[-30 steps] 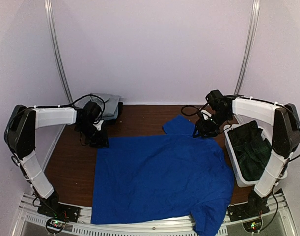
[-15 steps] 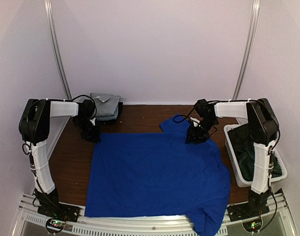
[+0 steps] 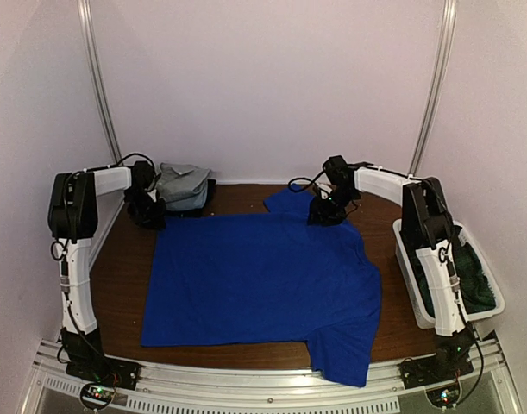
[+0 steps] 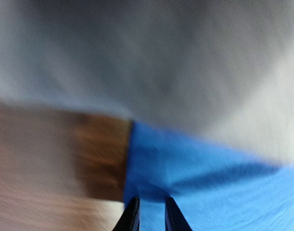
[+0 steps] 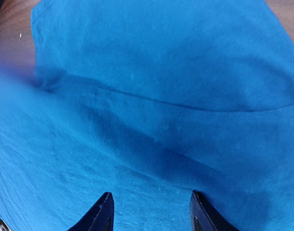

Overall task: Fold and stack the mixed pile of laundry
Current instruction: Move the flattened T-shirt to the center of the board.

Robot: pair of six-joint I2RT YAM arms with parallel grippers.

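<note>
Cloth in royal blue fills the middle of the overhead view: a blue shirt (image 3: 263, 285) spread flat on the brown table (image 3: 121, 276), one sleeve hanging past the table's lower edge at lower right and the other poking out at top centre.

From above, the left gripper (image 3: 148, 214) sits at the shirt's upper-left corner and the right gripper (image 3: 322, 214) at its upper-right shoulder. At this size, neither gripper's opening can be made out.

The wrist cameras fill that in. The left wrist view is badly blurred. Even so, it shows two dark fingers (image 4: 132, 219) at the bottom edge, almost together, with the shirt's cloth showing in the narrow gap. Brown table shows to the left, and a grey smear across the top is too soft to name.

The right wrist view is sharp. Its fingers (image 5: 104, 211) stand wide apart at the bottom edge, with a shadowed fold of blue cloth running between them. Nothing is seen clamped.

A folded grey stack (image 3: 184, 184) lies at upper left, just beside the left gripper. A white bin (image 3: 410, 259) at the right edge holds a dark green piece (image 3: 474, 289). The right arm (image 3: 427, 233) crosses in front of the bin's near wall.
</note>
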